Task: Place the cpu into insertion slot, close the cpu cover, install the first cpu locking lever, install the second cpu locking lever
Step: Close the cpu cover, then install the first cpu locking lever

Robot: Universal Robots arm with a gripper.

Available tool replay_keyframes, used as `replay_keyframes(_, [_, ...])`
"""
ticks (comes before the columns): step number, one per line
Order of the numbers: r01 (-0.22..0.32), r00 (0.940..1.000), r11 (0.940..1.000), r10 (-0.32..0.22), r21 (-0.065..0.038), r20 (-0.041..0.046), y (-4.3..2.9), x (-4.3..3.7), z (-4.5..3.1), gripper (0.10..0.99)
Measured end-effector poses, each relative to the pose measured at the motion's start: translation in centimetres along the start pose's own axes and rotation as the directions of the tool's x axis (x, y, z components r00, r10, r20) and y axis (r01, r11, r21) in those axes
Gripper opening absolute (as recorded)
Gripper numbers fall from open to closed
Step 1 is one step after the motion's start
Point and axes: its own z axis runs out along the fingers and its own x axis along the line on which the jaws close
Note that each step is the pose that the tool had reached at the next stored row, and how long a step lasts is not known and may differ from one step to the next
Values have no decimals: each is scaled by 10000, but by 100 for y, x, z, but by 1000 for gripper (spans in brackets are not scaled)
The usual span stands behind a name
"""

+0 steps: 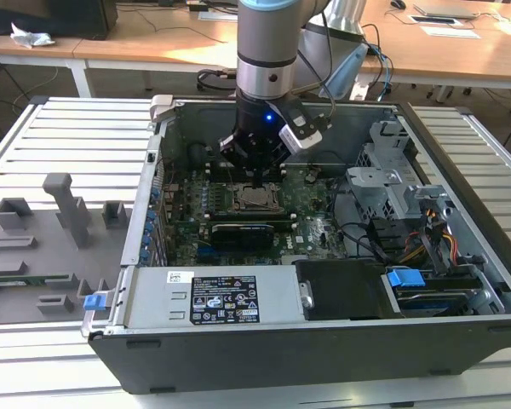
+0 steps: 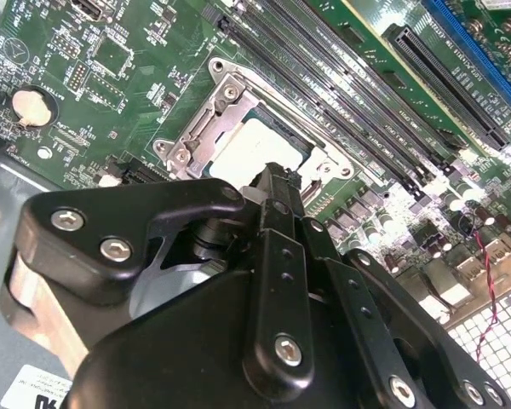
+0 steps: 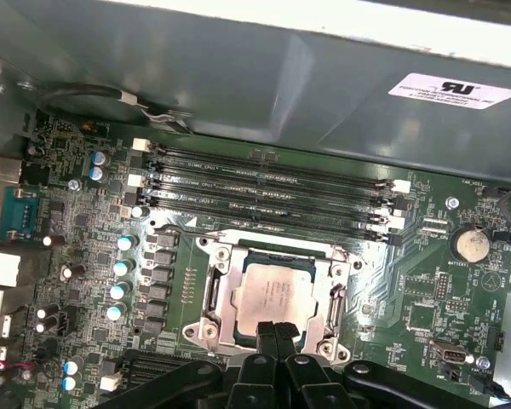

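The gripper (image 3: 278,331) points straight down into the open computer case (image 1: 238,358). Its two fingers are drawn tight together with nothing between them. The tips sit over one edge of the insertion slot (image 3: 272,298), which lies around the middle of the motherboard (image 3: 400,281), just beside the memory slots (image 3: 272,183). Pinched this way, the fingers probably serve as one narrow pusher for pressing on metalwork, not as a clamp.

The cpu (image 3: 268,291) is already seated in the slot. The cpu cover (image 3: 224,328) appears to be folded down around it, so the chip shows through the cut-out. I cannot tell whether either locking lever is latched.

The cpu lies flat with its silvery top facing up. It is square, so it has no long axis; its edges run parallel to the memory slots and to the slot's rim.
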Motion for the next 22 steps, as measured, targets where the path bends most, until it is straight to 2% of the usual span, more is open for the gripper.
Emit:
replay_keyframes(13, [0, 10000, 10000, 0, 8, -2, 0, 0, 0, 106])
replay_keyframes(19, [0, 10000, 10000, 0, 8, -2, 0, -1, -78, 106])
replay_keyframes(22, [0, 10000, 10000, 0, 5, 0, 1, -1, -80, 106])
